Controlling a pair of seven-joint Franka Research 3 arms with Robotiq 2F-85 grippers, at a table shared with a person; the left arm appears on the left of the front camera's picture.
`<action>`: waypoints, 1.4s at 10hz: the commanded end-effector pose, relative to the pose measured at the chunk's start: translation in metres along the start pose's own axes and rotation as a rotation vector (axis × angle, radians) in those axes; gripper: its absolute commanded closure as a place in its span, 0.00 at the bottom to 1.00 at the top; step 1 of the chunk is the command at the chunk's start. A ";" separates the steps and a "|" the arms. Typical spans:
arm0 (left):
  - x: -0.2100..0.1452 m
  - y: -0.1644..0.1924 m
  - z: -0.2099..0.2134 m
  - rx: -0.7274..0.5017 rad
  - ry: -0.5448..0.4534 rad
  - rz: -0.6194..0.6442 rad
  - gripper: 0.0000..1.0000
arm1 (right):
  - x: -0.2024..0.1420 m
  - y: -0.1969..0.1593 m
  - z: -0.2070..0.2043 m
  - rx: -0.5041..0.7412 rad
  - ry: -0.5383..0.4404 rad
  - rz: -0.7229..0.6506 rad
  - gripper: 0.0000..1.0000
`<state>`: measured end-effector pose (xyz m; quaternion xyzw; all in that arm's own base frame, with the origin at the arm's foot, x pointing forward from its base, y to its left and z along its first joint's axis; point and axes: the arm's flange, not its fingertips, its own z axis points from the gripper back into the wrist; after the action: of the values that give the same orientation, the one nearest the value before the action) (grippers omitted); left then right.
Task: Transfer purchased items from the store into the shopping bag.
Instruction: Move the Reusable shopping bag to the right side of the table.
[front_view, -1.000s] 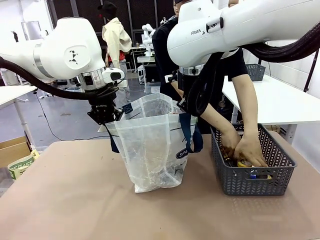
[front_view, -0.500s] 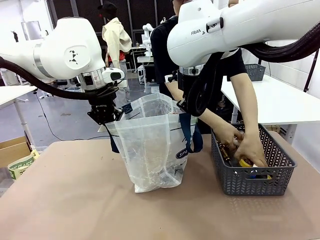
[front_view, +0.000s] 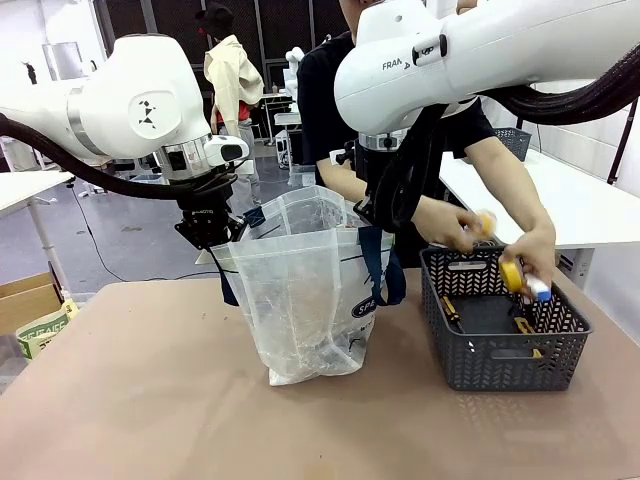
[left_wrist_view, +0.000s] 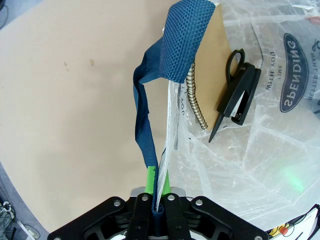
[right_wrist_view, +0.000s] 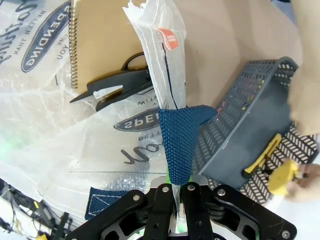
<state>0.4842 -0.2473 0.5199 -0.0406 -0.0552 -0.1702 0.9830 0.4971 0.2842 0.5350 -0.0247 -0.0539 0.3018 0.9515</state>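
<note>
The tan table (front_view: 150, 400) fills the lower frame. At centre stands the shopping bag (front_view: 310, 290), mouth open. The left gripper (left_wrist_view: 157, 187) is clamped on its navy strap at upper left, and the right gripper (right_wrist_view: 176, 192), behind black cables, pinches the opposite strap. At lower right sits the store (front_view: 500, 350). Above it, the person's hand (front_view: 530, 262) holds a yellow item (front_view: 511, 275). A notebook (left_wrist_view: 212, 70) and scissors (left_wrist_view: 235, 82) lie in the bag.

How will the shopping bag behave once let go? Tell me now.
Probably floppy: the shopping bag is thin crinkled film, sagging between its held-up sides. Likely light, though the notebook and scissors inside may steady its base.
</note>
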 end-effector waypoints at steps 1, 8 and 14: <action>0.000 0.000 0.000 0.000 0.000 0.001 1.00 | 0.000 -0.001 -0.001 -0.001 0.001 -0.001 1.00; 0.000 0.000 0.000 0.000 0.000 0.001 1.00 | 0.000 -0.001 -0.001 -0.001 0.001 -0.001 1.00; 0.000 0.000 0.000 0.000 0.000 0.001 1.00 | 0.000 -0.001 -0.001 -0.001 0.001 -0.001 1.00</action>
<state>0.4842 -0.2473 0.5199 -0.0406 -0.0552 -0.1702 0.9830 0.4971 0.2842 0.5350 -0.0247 -0.0539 0.3018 0.9515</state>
